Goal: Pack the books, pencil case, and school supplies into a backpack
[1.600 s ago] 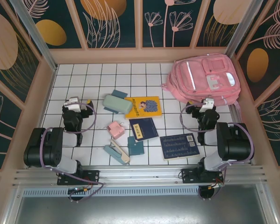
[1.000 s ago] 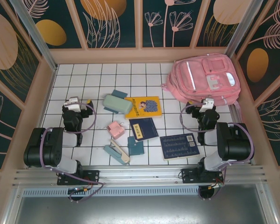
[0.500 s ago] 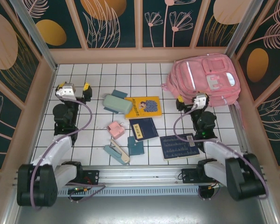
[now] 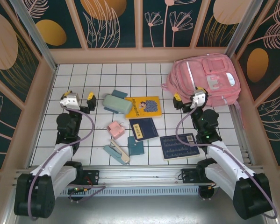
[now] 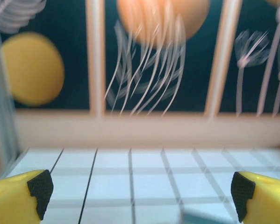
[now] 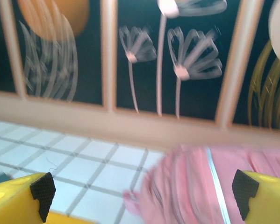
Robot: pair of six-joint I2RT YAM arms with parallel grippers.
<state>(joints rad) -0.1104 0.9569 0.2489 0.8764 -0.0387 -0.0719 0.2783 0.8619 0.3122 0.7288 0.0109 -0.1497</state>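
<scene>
Bright, even lighting from above in the overhead view; sharp focus throughout. Faint, soft shadows only on the white tiled table (image 4: 144,74). Pale sheen on the reflective stripes of the backpack (image 4: 200,74). Slight bowing of straight lines toward the corners. Wrist views softer and motion-blurred: wall panels (image 5: 144,56) smeared, pink fabric streaked, tile lines fuzzy

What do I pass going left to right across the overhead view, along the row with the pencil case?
In order: left gripper → pencil case → yellow book → backpack. The right gripper overlaps the backpack, so it's left out.
</scene>
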